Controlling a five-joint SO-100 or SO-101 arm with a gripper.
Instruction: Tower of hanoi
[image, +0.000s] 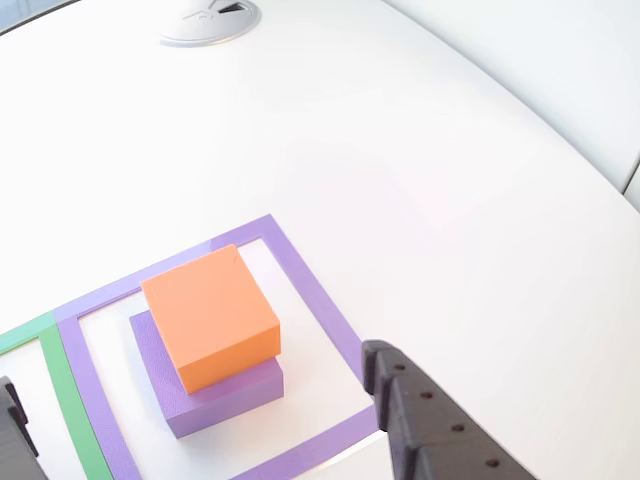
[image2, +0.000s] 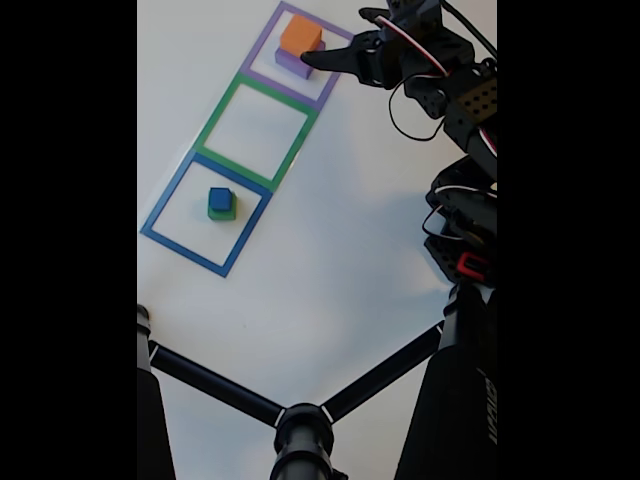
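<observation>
Orange block (image: 210, 315) sits on purple block (image: 222, 392); gripper (image2: 318, 58) beside — jaws apparently empty, spread unclear. Next — likely fetch green block (image2: 221, 210).

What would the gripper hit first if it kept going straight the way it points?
Probably the orange block stacked on the purple block; the gripper points at that stack, though its height is unclear.

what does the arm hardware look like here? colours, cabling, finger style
The black plastic two-finger gripper has long pointed fingers; in the other view one finger is matte black with a row of small round holes. The arm is black, with loose red, white and black wires looping along it and a red part near its base.
</observation>
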